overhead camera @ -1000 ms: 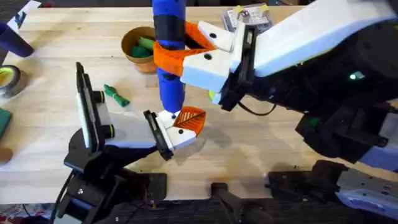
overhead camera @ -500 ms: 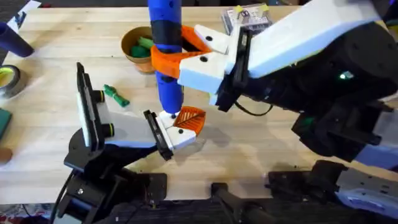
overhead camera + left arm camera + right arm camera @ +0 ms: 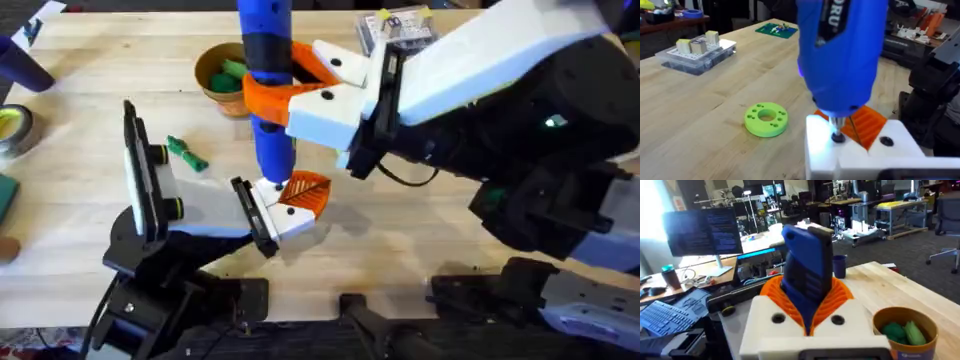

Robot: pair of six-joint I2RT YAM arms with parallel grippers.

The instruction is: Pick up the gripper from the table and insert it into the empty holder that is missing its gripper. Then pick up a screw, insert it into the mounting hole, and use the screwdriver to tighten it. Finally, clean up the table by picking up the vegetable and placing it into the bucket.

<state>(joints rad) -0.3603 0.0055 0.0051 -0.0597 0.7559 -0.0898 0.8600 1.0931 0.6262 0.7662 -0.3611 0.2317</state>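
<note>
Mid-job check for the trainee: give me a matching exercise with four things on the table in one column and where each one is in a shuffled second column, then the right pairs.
Things:
1. screwdriver
2. green holed ring
3. bucket
4. clear parts box

Places:
A. lying flat on bare wood beside the holder
B. far along the table, holding small blocks
C. held upright in the right gripper, tip down on the white holder
D. behind the screwdriver, with green pieces inside

Pairs: 1-C, 2-A, 3-D, 4-B

white arm casings, black joints, orange-ribbed jaws
</note>
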